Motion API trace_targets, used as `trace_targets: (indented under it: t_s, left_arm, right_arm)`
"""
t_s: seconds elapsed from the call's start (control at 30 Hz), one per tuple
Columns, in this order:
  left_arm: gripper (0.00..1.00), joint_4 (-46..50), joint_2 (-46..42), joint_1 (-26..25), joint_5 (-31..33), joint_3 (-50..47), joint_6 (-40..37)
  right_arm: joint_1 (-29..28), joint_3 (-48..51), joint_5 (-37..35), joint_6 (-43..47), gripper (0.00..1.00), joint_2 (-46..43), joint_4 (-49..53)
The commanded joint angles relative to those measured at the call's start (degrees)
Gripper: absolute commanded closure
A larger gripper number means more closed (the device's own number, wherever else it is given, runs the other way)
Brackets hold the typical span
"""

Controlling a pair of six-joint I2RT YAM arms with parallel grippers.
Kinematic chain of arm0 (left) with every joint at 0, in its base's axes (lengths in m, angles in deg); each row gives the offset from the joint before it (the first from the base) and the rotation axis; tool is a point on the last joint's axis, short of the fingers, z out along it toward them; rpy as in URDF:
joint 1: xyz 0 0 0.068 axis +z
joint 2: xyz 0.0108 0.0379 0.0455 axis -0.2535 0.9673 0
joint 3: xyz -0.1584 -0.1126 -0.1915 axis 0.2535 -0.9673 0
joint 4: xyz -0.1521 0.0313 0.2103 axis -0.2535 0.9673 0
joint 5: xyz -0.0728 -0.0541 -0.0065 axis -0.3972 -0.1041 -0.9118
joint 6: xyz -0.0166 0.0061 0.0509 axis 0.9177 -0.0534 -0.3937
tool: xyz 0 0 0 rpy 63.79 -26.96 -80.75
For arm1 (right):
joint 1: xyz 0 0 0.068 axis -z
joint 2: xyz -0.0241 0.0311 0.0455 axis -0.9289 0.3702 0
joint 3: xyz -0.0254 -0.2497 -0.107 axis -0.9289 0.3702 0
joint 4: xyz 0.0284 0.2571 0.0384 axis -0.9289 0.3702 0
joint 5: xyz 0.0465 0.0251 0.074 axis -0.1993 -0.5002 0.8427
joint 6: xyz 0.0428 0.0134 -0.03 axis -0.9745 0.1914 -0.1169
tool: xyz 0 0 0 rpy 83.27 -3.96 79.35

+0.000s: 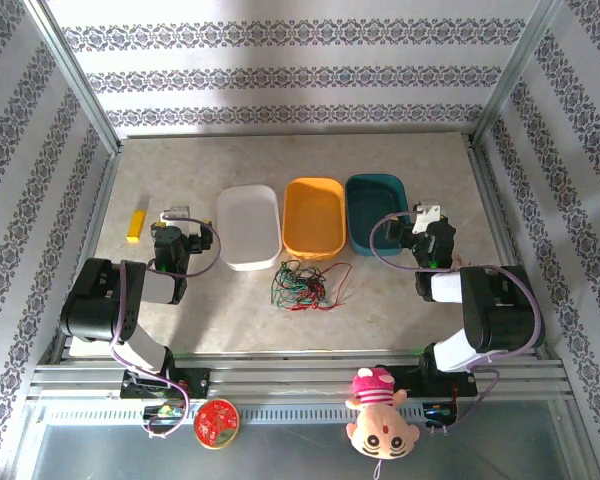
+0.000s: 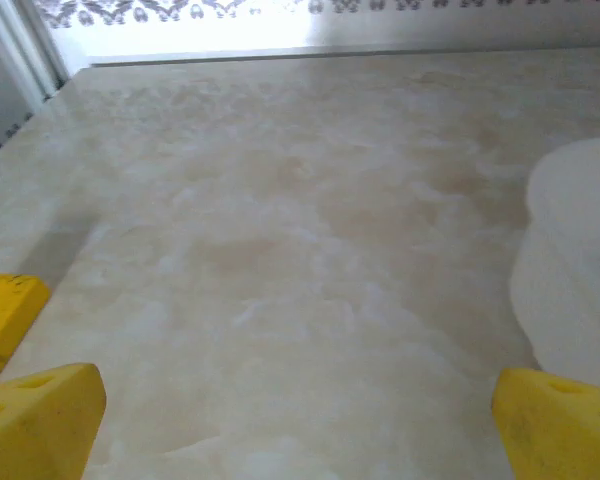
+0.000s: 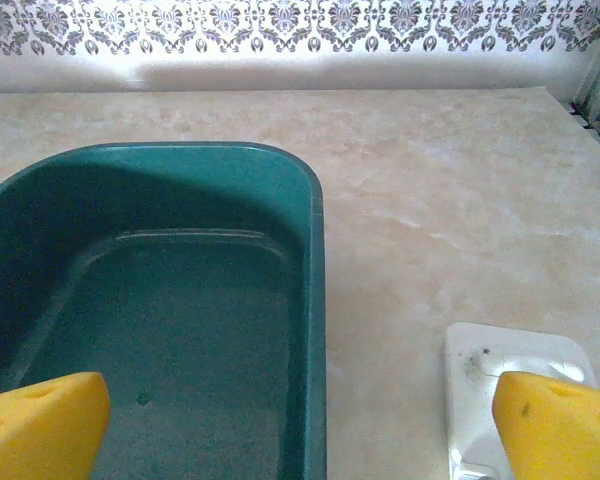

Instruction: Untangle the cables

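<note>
We see the cables [image 1: 305, 285], a loose red, green and black tangle, lying on the bench [image 1: 400, 310] at 6 o'clock from the orange tub [image 1: 314, 217], just off its near rim. A white tub [image 1: 250, 228] sits at 9 o'clock of the orange one and a teal tub [image 1: 378, 212] at 3 o'clock. The left gripper [image 1: 180, 214] hangs at 9 o'clock of the white tub, jaws wide apart over bare bench, with a yellow block [image 1: 135, 225] further toward 9. The right gripper [image 1: 427, 216], jaws likewise apart, hovers at the teal tub's 3 o'clock rim beside a small white plastic piece [image 3: 510, 365]. Both grippers are well apart from the tangle.

On the beige counter [image 1: 400, 300] lie a white tub [image 1: 249, 227], orange tub [image 1: 314, 217], teal tub [image 1: 377, 212], tangled cables [image 1: 305, 285] and a yellow block [image 1: 135, 225].
</note>
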Motion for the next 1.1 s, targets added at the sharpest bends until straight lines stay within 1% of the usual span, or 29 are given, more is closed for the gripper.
trace_targets:
  t_s: [0.0,0.17,0.47,0.73,0.8,0.87,0.93,1.0,1.07]
  left_arm:
    - [0.01,-0.16,-0.12,0.68,-3.52,0.26,-1.52]
    - [0.01,-0.56,-0.09,0.68,-1.96,0.09,-1.06]
    - [0.01,-2.16,-0.16,0.59,-2.98,-0.75,-1.38]
    - [0.01,-4.63,-0.16,0.59,-5.29,-2.07,-2.25]
    - [0.01,-4.63,-0.16,0.59,-5.07,-2.07,-2.08]
    - [0.01,-4.76,-0.08,0.59,-2.63,-2.03,-1.23]
    - [0.01,-2.94,-0.03,0.59,-0.07,-1.03,-0.42]
    - [0.01,0.76,-0.34,0.74,-0.74,0.60,-0.07]
    - [0.01,1.97,-0.97,1.04,-1.55,1.27,-0.30]
  right_arm:
    - [0.23,-0.80,1.45,-0.49,0.02,0.43,-0.32]
    - [0.23,-0.78,1.45,-0.52,0.02,0.43,-0.37]
    - [0.23,-0.78,1.36,-0.52,0.02,0.44,-0.41]
    - [0.23,-0.78,1.37,-0.55,0.02,0.43,-0.41]
    - [0.23,-0.78,1.37,-0.57,0.02,0.43,-0.41]
    - [0.23,-0.78,1.37,-0.57,0.02,0.35,-0.41]
    - [0.23,-0.78,1.37,-0.57,0.02,0.35,-0.41]
    - [0.90,-0.89,1.87,-1.20,0.02,0.28,-0.09]
    - [1.11,-1.39,2.25,-1.10,0.02,-0.31,1.96]
